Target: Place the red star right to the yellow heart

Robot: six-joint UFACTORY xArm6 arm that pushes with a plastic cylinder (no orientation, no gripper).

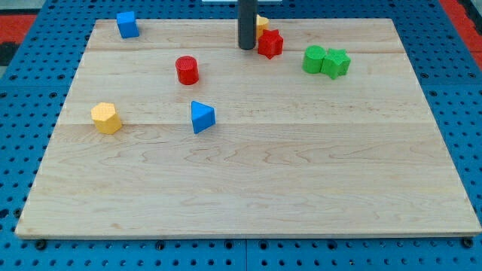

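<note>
The red star (270,44) lies near the view's top, a little right of centre. The yellow heart (261,24) sits just behind it toward the view's top, touching it and partly hidden by my rod. My tip (246,48) rests on the board just left of the red star, very close to it, and below-left of the yellow heart.
A green cylinder (314,59) and a green star (336,63) sit together right of the red star. A red cylinder (187,70), a blue triangle (201,117), a yellow hexagon (106,118) and a blue cube (127,24) lie on the left half of the wooden board (248,188).
</note>
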